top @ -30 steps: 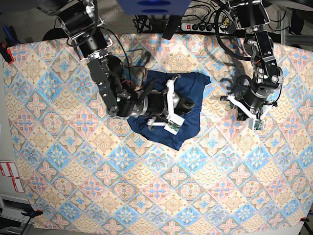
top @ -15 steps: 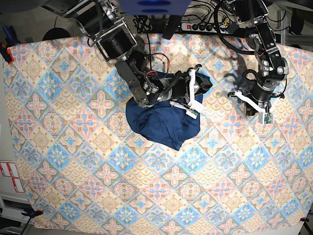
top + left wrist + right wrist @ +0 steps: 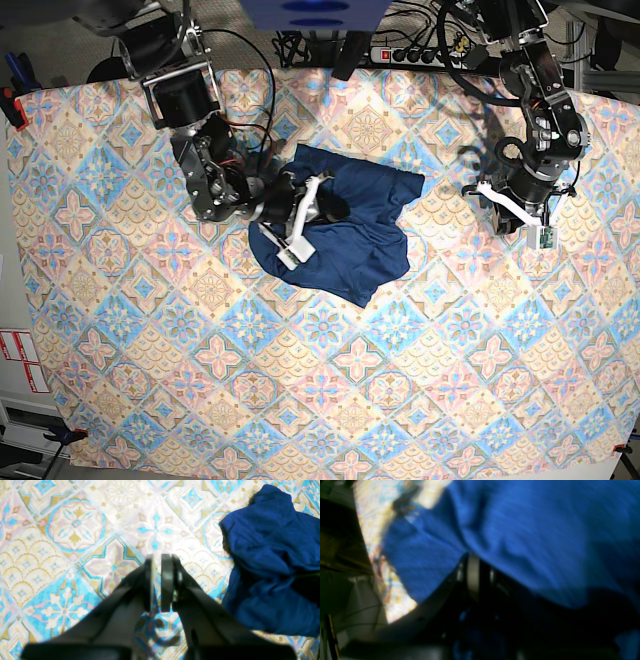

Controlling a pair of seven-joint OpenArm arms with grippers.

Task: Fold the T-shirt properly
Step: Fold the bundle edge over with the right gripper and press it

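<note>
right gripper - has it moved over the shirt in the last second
Yes. In the base view the right gripper has pulled back toward that view's left, from over the T-shirt's right part to its middle, judged against the patterned tablecloth.

The T-shirt [image 3: 350,235] is soft, matt knit cloth; the patterned tablecloth [image 3: 300,400] beneath looks smooth and slightly glossy.

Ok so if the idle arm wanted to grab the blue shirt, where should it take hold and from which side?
Probably the raised, bunched corner of the T-shirt nearest the left gripper. That hump stands up off the patterned cloth, so the jaws could close on its fold from the open side. The right gripper is already on the shirt's far part.
</note>
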